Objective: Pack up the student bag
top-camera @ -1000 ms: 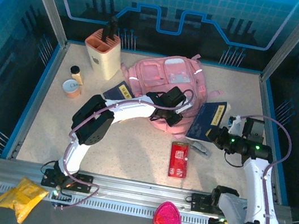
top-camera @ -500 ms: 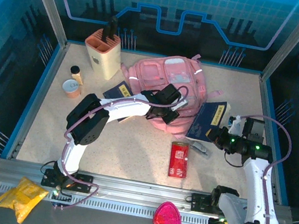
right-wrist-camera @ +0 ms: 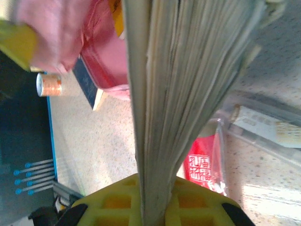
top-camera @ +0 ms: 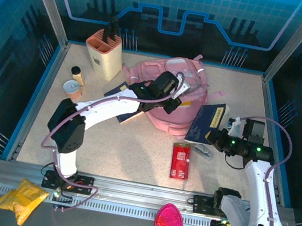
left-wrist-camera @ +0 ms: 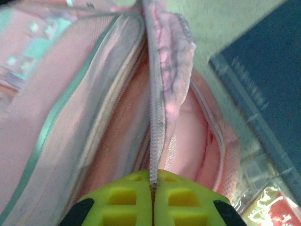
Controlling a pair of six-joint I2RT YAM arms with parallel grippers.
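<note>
Left gripper [left-wrist-camera: 153, 184] has just clamped shut on the student bag [top-camera: 191, 79] zipper edge [left-wrist-camera: 154, 117] and is hauling it upward, off the worktop, so the mouth is probably opening; right gripper [right-wrist-camera: 153, 200] is clamped on the blue book [top-camera: 206, 122].

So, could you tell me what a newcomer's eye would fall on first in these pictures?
The big pink student bag at the far middle of the table, with the left gripper pinched shut on the zip edge of its open mouth. Next, the right gripper clamping a dark blue book just right of the bag, a red packet lying in front.

Bright even light, blurred wrist close-ups
</note>
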